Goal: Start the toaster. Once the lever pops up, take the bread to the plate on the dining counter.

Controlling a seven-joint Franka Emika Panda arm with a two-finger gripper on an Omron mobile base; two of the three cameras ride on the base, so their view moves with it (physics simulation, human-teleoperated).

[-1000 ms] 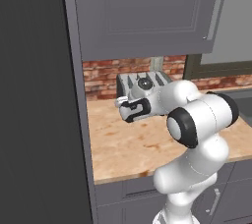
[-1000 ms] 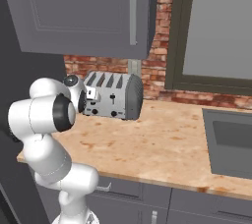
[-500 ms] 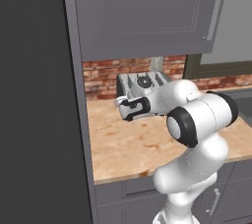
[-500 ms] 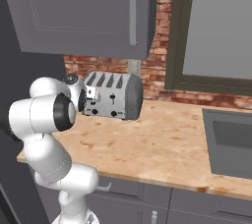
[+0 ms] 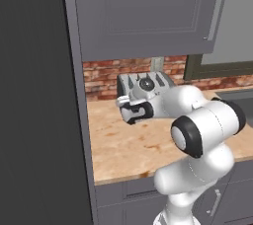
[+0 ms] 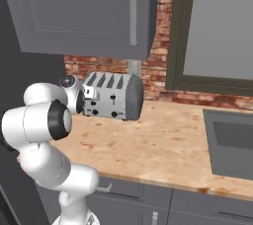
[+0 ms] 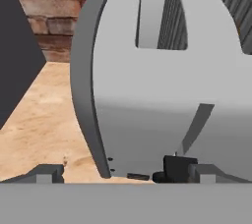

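A tan mottled counter (image 6: 163, 145) runs along a red brick wall (image 6: 153, 76), with grey cabinets (image 5: 143, 12) hanging above it and grey drawer fronts below its edge. A dark tall panel (image 5: 34, 95) closes off the left side, and on the right a dark-framed window (image 6: 212, 31) sits above a sink (image 6: 230, 142) let into the counter.

The toaster (image 6: 116, 95) stands on the counter close to the brick wall, a silver box with its slots open on top and its black levers and knobs on the front face that turns toward the room. My arm reaches across the counter toward its left end, and my gripper (image 5: 132, 113) hangs level with the toaster's front, just beside it.

From my hand the toaster (image 7: 162, 85) looms very near: its grey front panel, one curved side edge and the ribbed slots above. My two finger tips stand far apart at the bottom of that view, one (image 7: 47, 173) over the counter to the left of the toaster's edge, the other (image 7: 206, 173) in front of the panel. A black lever (image 7: 177, 166) sits low on the slanted slot of the panel, just beside my right-hand tip; whether I touch it I cannot tell. My jaws are spread wide and hold nothing.
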